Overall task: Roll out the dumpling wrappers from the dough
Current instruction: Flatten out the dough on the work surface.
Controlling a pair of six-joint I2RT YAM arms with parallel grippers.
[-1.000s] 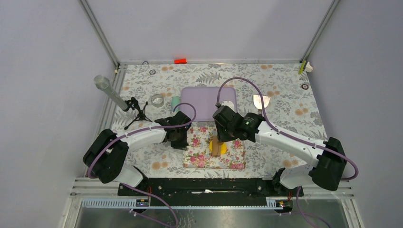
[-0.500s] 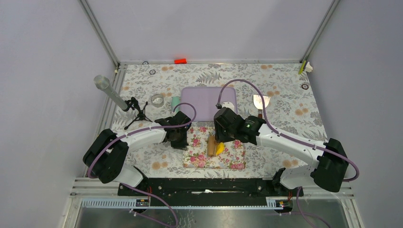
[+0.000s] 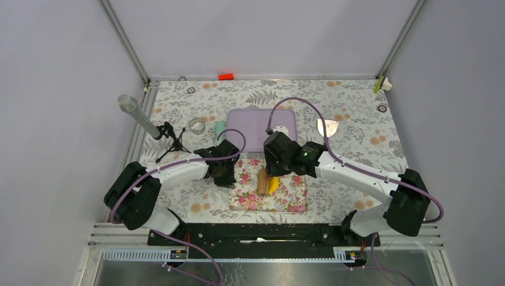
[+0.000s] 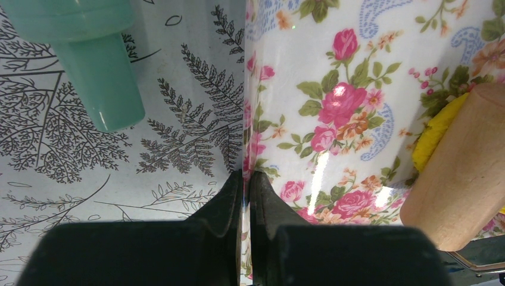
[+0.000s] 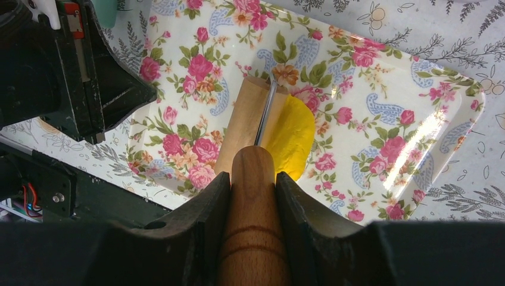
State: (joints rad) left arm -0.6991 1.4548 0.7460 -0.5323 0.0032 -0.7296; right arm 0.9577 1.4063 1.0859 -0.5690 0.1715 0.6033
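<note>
On the floral tray (image 5: 411, 113), the dough (image 5: 296, 136) is seen partly under the rolling pin (image 5: 244, 125), whose handle is clamped by the right hand (image 5: 253, 179). Only in the left wrist view is the left hand (image 4: 245, 179) shown closed, tips at the tray's edge.

My left gripper (image 4: 246, 179), clamped on the floral tray (image 3: 293, 200) at 9 o'clock, blocks that side. The rolling pin (image 3: 262, 180) and dough (image 3: 274, 185) fill centre; 3 o'clock half open.
</note>
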